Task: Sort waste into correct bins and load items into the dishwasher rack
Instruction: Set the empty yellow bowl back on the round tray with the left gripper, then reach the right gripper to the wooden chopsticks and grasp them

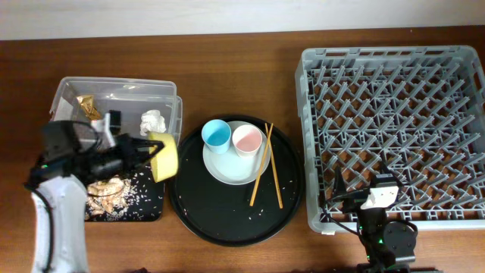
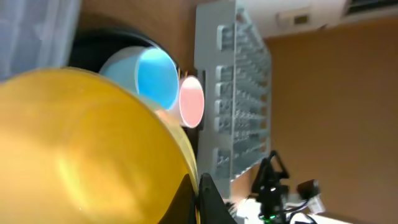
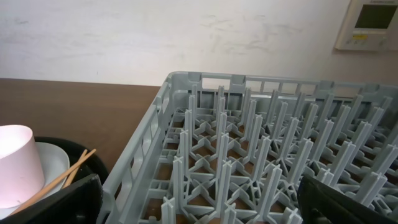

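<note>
Yellow bowl, pinched in left fingers, tilts near scraps at nine o'clock; tissue, wrapper binned. Rack at three o'clock bare; cups, plate, chopsticks wait. Right fingers gape, empty.

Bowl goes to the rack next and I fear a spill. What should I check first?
1. Left end effector grips bowl: ok.
2. Bowl emptied: cannot tell.
3. Scraps lie in flat tray: ok.
4. Rack has free pegs: ok.
5. Low path clear: not ok; blue cup and pink cup stand between.
6. Right end effector open, at rack's near edge: ok.
</note>
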Robot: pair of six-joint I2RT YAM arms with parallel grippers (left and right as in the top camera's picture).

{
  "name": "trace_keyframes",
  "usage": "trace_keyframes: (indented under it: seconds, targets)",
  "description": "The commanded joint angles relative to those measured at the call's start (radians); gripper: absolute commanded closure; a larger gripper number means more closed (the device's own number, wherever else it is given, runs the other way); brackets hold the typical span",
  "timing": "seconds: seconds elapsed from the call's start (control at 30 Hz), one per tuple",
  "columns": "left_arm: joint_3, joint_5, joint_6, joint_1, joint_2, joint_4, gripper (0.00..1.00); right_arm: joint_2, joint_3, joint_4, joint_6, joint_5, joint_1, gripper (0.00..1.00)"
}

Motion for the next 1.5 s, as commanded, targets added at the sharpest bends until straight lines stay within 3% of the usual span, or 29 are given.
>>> trace_keyframes:
  seconds: [0.0,0.1,0.2,0.4,0.5,0.53,0.57,0.6,0.7,0.83,0.9,0.93,1.0,1.07,1.1,1.2,1.3,1.37,1.47]
  targets:
    - [0.024,-0.354,-0.136,-0.183,-0.122,-0.002,1.0,-0.006,-0.005,-0.005,0.004,0.006,0.005,0.02]
    - [0.023,-0.683,-0.241,-0.533,-0.13,-0.02,0.99,-0.006,-0.005,-0.005,0.004,0.006,0.005,0.02]
    - [0.023,-0.919,-0.38,-0.812,-0.09,-0.02,0.99,-0.006,-0.005,-0.005,0.004,0.006,0.005,0.02]
    - [0.022,-1.01,-0.452,-1.019,0.154,-0.027,0.99,-0.006,-0.005,-0.005,0.004,0.006,0.005,0.02]
    - [0.022,-1.017,-0.452,-1.019,0.224,-0.027,0.99,-0.006,-0.005,-0.005,0.004,0.006,0.005,0.01]
    - [0.022,-1.017,-0.451,-1.019,0.231,-0.027,0.9,-0.006,-0.005,-0.005,0.004,0.006,0.005,0.02]
    - [0.022,-1.017,-0.451,-1.019,0.231,-0.028,0.62,-0.006,-0.005,-0.005,0.004,0.006,0.005,0.02]
    - [0.022,-1.017,-0.451,-1.019,0.23,-0.032,0.47,-0.006,-0.005,-0.005,0.004,0.006,0.005,0.02]
    - [0.057,-1.099,-0.447,-1.017,0.211,-0.078,0.4,-0.006,-0.005,-0.005,0.004,0.006,0.005,0.02]
    - [0.34,-1.393,-0.427,-1.002,0.098,-0.328,0.4,-0.006,-0.005,-0.005,0.004,0.006,0.005,0.02]
    - [0.443,-1.394,-0.336,-0.932,0.003,-0.327,0.4,-0.006,-0.005,0.0,0.005,0.006,0.005,0.02]
    - [0.475,-1.394,-0.332,-0.875,-0.047,-0.325,0.36,-0.006,-0.005,-0.003,0.005,0.006,0.005,0.02]
    - [0.495,-1.394,-0.329,-0.709,-0.163,-0.294,0.13,-0.006,-0.005,0.001,0.008,-0.045,0.005,0.02]
    - [0.494,-1.381,-0.33,-0.555,-0.251,-0.302,0.01,-0.006,-0.004,0.032,0.084,-0.167,0.004,0.02]
    - [0.494,-1.368,-0.33,-0.538,-0.273,-0.328,0.01,-0.004,0.017,0.013,0.129,-0.149,0.004,0.02]
    - [0.494,-1.364,-0.33,-0.539,-0.273,-0.371,0.01,0.062,0.276,-0.16,0.14,-0.149,0.004,0.02]
    - [0.494,-1.364,-0.33,-0.539,-0.273,-0.372,0.01,0.353,0.715,-0.488,0.14,-0.18,0.005,0.02]
    - [0.494,-1.364,-0.33,-0.539,-0.273,-0.372,0.01,0.615,0.997,-0.655,0.14,-0.447,0.005,0.01]
    - [0.494,-1.364,-0.33,-0.539,-0.273,-0.372,0.01,0.815,1.072,-0.664,0.14,-0.759,0.005,0.02]
